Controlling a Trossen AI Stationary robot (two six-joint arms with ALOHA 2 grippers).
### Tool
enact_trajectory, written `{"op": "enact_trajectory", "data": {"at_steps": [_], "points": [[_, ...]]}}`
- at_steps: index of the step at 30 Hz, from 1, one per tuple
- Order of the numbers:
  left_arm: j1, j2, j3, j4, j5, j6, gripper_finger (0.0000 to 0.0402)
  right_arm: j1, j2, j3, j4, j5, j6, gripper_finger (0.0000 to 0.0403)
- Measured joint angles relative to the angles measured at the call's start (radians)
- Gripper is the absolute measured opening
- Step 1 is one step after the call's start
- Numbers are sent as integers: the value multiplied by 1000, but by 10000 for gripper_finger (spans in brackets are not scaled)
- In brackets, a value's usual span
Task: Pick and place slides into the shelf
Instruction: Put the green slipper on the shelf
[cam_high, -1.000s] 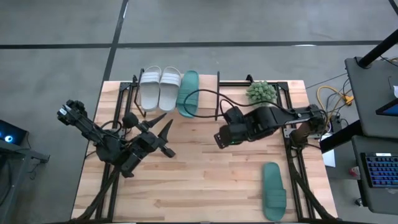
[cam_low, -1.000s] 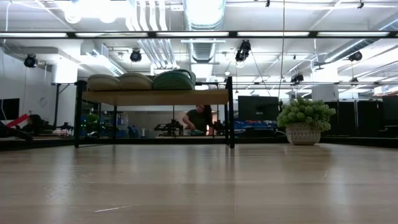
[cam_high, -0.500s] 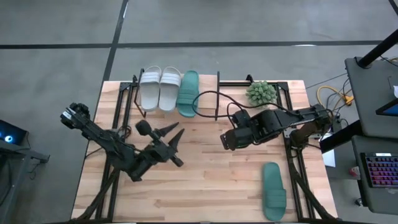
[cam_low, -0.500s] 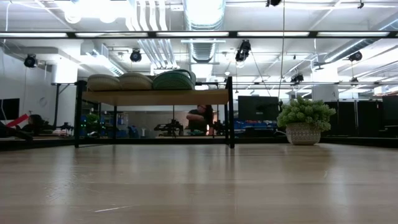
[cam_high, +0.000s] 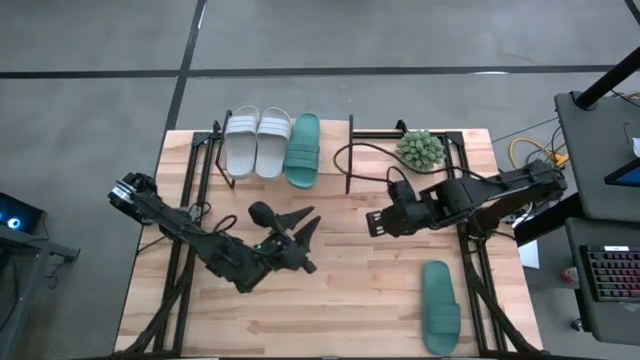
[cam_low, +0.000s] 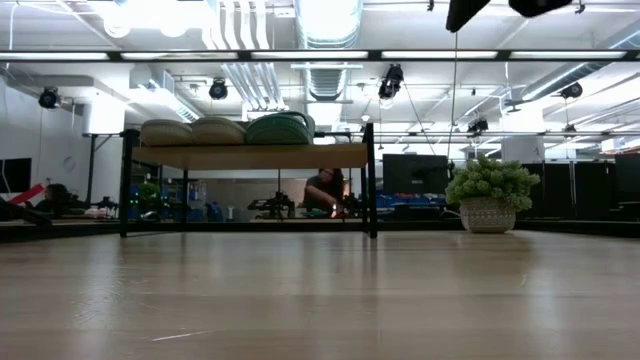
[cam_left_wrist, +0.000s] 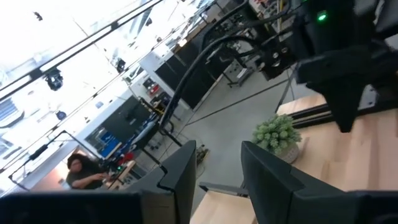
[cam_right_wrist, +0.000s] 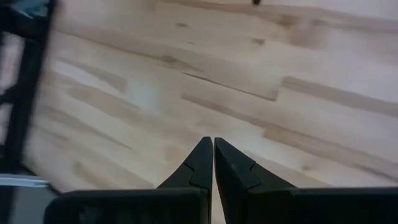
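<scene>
Three slides lay side by side on the shelf (cam_high: 330, 145) at the far edge of the table (cam_high: 330, 300): two pale slides (cam_high: 257, 143) toward its left end and one green slide (cam_high: 303, 150) beside them, the pale pair with toes pointing toward the far edge. The fourth slide (cam_high: 440, 308), also green, lay flat near the table's near right corner, well apart from the shelf and from both arms.

The left end effector (cam_high: 300, 228) hung over the middle of the table, its two fingers (cam_left_wrist: 264, 177) parted a moderate way with nothing between them. The right end effector (cam_high: 375, 223) was also over the middle, slightly toward the right edge, its fingers (cam_right_wrist: 208, 165) pressed together and holding nothing.

The step in hand seemed to be fetching the last green slide. The right arm was the nearer one, so it would do well to spread its fingers before coming down, then take the slide by its wide strap or across the sole's narrow middle, where the foam should give and grip well. The free plank to the right of the green slide on the shelf looked the natural spot, approached from above so as not to nudge the neighbours.

No brand, label or writing could be read on anything.
</scene>
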Motion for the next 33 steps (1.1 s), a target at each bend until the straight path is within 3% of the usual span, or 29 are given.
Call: {"op": "enact_trajectory", "data": {"at_steps": [4,13,24,33], "points": [[31,4,0,-1,24,-9,112,0,-84,-117,100,0,35,9],[94,33,3,6,226,-184,112,-7,-207,-271,184,-18,76,9],[111,227,127,23,271,-183,112,-90,-233,-258,231,-15,-49,9],[107,348,271,23,269,-183,112,-225,-252,-246,229,-20,-161,9]]}}
